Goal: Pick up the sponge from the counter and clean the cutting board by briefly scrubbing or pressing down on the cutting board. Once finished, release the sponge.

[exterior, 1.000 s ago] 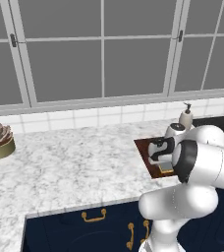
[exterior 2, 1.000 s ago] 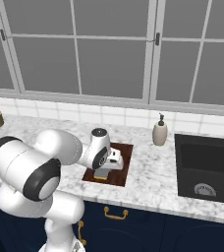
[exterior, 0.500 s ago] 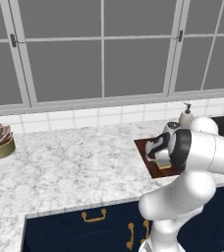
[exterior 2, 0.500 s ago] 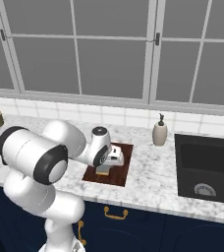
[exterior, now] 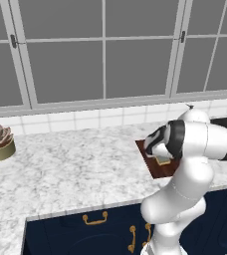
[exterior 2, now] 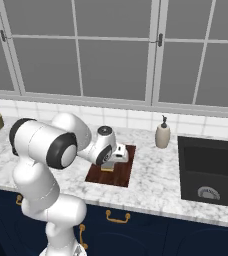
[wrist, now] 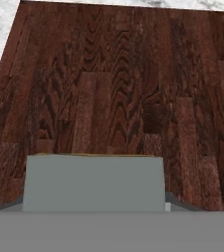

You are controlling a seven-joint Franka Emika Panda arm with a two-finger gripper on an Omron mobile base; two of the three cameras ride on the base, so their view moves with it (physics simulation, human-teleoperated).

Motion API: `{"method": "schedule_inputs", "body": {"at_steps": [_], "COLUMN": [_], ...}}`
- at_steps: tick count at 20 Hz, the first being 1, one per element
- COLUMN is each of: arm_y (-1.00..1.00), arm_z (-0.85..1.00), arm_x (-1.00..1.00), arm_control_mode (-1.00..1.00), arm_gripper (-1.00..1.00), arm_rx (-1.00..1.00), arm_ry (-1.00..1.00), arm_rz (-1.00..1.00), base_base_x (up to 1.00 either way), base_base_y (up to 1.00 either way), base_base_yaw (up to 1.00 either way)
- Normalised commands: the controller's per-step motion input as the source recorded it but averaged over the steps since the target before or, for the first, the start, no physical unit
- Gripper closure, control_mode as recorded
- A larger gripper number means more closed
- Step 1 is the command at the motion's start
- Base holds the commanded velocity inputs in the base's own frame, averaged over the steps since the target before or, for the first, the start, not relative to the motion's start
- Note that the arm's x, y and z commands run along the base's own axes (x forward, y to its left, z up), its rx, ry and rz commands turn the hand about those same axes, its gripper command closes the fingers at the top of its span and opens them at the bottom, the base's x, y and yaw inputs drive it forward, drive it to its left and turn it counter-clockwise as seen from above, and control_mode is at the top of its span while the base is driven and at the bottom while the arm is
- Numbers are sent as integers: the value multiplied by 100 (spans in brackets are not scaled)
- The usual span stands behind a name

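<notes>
Apparently gripper (exterior 2: 109, 164) on sponge (wrist: 93, 182), board-level

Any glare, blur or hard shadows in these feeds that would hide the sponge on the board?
Hand view: sharp, the cutting board grain crisp with no glare, the sponge a flat grey block. Left base view: even light, soft rendering, the arm hiding most of the board. Right base view: no glare, and the sponge's yellow edge peeks out under the hand.

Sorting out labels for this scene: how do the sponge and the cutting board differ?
The sponge is a small block, the cutting board a far larger thin slab. The sponge shows a plain grey-green top over yellow; the cutting board is dark reddish-brown with wood grain. The sponge lies on the cutting board, which lies on the counter. Both are rectangular.
</notes>
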Motion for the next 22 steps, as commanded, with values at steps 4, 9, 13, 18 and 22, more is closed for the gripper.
{"method": "schedule_inputs", "body": {"at_steps": [4, 9, 13, 18, 22], "arm_y": [0, 0, 0, 0, 0], "arm_z": [0, -2, -4, 0, 0], "arm_x": [42, 49, 52, 48, 54], "arm_control_mode": [-100, -100, -100, -100, -100], "arm_gripper": [100, 100, 100, 100, 100], "arm_rx": [0, 0, 0, 0, 0], "arm_ry": [-5, 0, 0, -1, -2], "arm_rz": [0, 0, 0, 0, 0], "base_base_x": [0, 0, 0, 0, 0], "base_base_y": [0, 0, 0, 0, 0], "base_base_yaw": [0, 0, 0, 0, 0]}}
